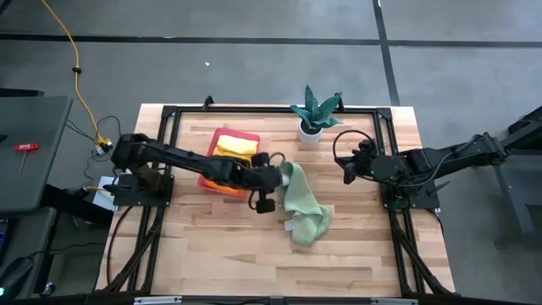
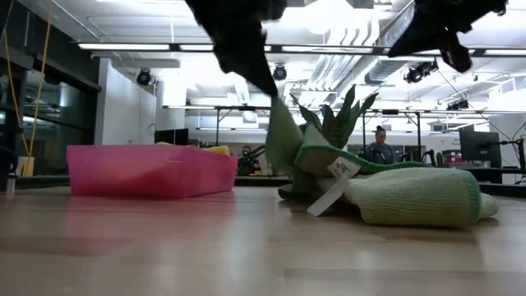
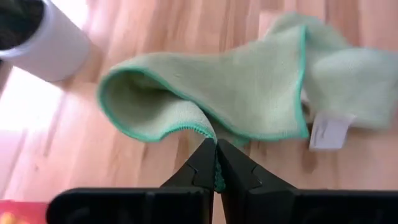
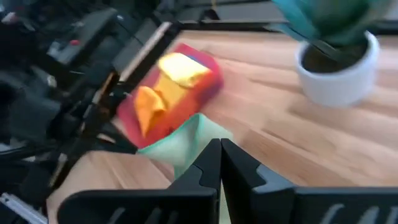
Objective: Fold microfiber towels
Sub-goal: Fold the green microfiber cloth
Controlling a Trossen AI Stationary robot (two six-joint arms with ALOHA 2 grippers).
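A pale green microfiber towel (image 1: 302, 206) lies crumpled on the wooden table right of centre, and its white tag (image 2: 339, 170) shows. My left gripper (image 1: 279, 169) is shut on the towel's upper left end, just right of the pink tray (image 1: 218, 135). A yellow towel (image 4: 183, 68) and an orange towel (image 4: 149, 106) lie in the tray. The teal towel is not in view. My right gripper (image 1: 347, 167) is shut and empty. It hangs in the air right of the towel, near the potted plant (image 1: 313, 114). My left gripper (image 3: 216, 152) pinches the pale green towel's hemmed edge (image 3: 210, 130) between its two fingers. The fingers slant down from the table's left. That end is lifted (image 2: 278, 123). The cloth falls slack from it, and the bunched far part (image 2: 415, 197) lies on the table.
The potted plant in its white pot (image 3: 43, 43) stands at the table's far edge, close behind the towel. A black frame (image 1: 169, 114) runs round the work area. A person (image 2: 380, 148) sits in the room beyond the table. Bare wood (image 1: 237, 254) lies toward the near edge.
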